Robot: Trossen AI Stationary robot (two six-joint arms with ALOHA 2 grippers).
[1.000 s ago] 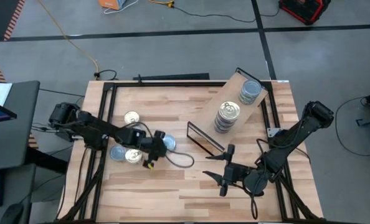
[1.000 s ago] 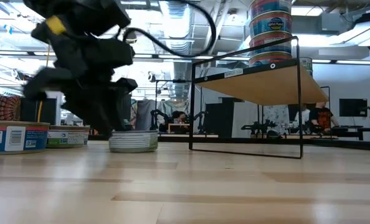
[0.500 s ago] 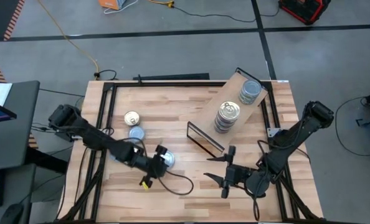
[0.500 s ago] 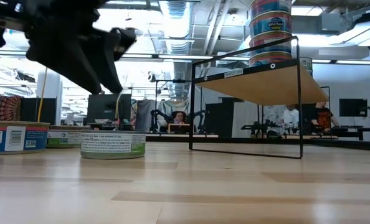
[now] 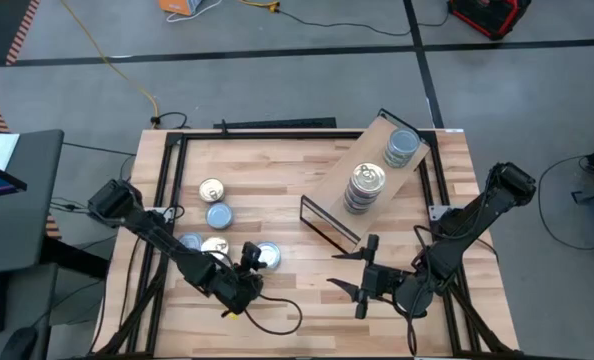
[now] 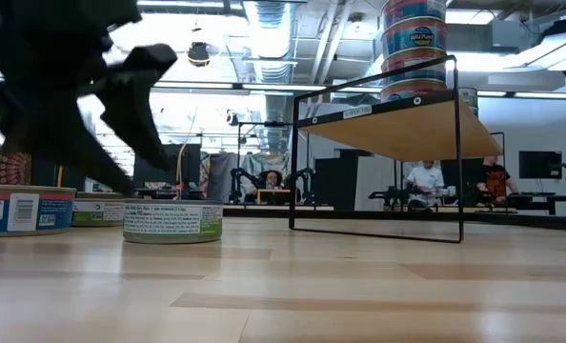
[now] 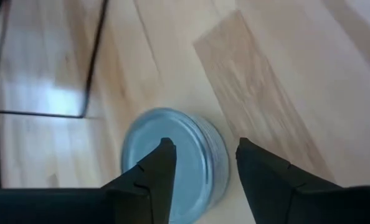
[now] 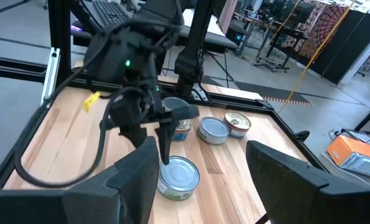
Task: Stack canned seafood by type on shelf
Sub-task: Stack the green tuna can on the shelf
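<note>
Left gripper (image 5: 249,262) hovering w/ fingers apart, blue-lid tin (image 5: 267,257) just past the tips on the tabletop (image 5: 307,290), not gripped. Four more tins behind it. Right gripper (image 5: 360,274) spread open, idle beside the shelf (image 5: 332,180); two stacks up there.

Even, bright overhead light for you, ceiling lamps flaring white behind the left gripper (image 6: 121,105) in your low view, that arm a blurred silhouette, soft glare on the tabletop (image 7: 54,99) beyond its fingers, shadows faint.
</note>
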